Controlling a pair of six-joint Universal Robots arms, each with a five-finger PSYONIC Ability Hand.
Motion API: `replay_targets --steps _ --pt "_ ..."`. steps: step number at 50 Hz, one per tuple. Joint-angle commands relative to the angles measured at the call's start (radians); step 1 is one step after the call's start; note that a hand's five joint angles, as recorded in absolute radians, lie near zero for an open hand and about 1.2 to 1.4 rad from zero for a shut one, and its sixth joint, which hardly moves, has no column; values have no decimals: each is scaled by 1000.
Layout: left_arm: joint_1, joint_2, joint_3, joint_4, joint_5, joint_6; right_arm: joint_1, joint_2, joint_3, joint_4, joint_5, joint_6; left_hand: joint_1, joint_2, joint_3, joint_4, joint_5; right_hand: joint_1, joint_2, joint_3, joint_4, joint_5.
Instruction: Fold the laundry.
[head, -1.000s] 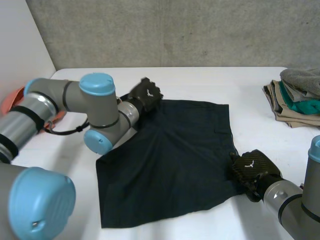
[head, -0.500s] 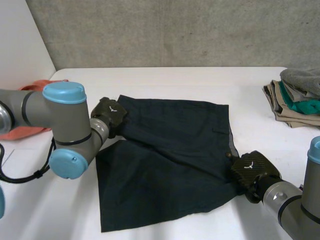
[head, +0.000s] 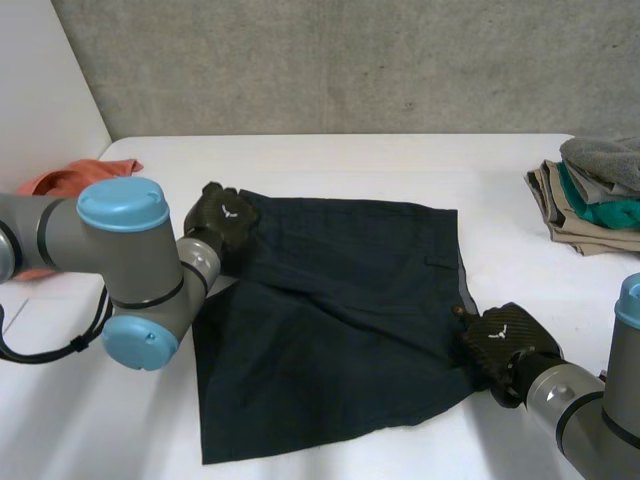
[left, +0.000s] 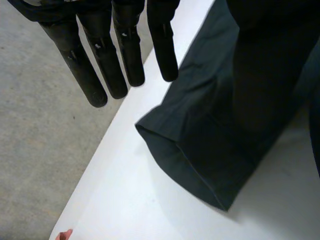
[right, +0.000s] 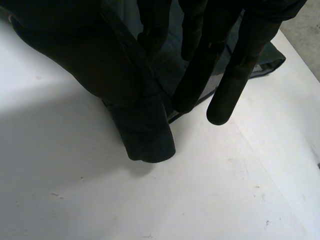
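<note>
A dark navy garment (head: 340, 320) lies spread flat on the white table. My left hand (head: 222, 215) hovers at its far left corner, open. In the left wrist view the straight fingers (left: 125, 55) hang clear of the cloth's hemmed corner (left: 210, 150), which rests on the table near the edge. My right hand (head: 500, 345) sits at the garment's right edge, near its front corner. In the right wrist view its thumb and fingers (right: 240, 70) pinch a bunched fold of the dark cloth (right: 145, 140).
A stack of folded clothes (head: 595, 200) stands at the table's far right. An orange cloth (head: 60, 185) lies at the left, behind my left arm (head: 125, 260). Grey floor (left: 40, 125) lies past the table edge beside the left hand.
My left hand swung left with the garment's far corner, laid it out flat, then straightened its fingers and let go. The right hand kept its hold in place.
</note>
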Motion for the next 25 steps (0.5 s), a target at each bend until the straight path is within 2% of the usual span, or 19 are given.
replay_targets --steps 1,7,8,10,12,13,18,25 --pt "27 -21 -33 -15 -5 81 -6 0 -9 0 5 2 774 781 777 790 794 291 1060 196 197 208" --pt "25 2 -62 -21 -11 79 -19 -3 -15 6 8 6 780 787 784 797 801 291 1060 196 197 208" --pt "24 40 -73 -23 -17 74 -19 -5 -15 8 8 11 510 517 514 527 531 291 1060 196 197 208" --pt "18 86 -95 -25 -25 65 -19 -6 -18 9 11 20 145 152 149 162 166 291 1060 196 197 208" --pt "15 163 -146 -23 -29 41 -19 -9 -20 11 14 41 -137 -130 -133 -120 -116 291 1060 196 197 208" --pt "13 189 -167 -23 -29 30 -19 -9 -21 12 14 51 -182 -175 -178 -165 -161 291 1060 196 197 208" --pt "7 376 -317 -24 -26 -54 -19 -9 -35 18 10 127 -223 -216 -219 -206 -203 291 1060 196 197 208" --pt "-59 622 -578 -40 -23 -221 -19 -14 -72 26 5 313 -194 -187 -190 -177 -173 291 1060 196 197 208"
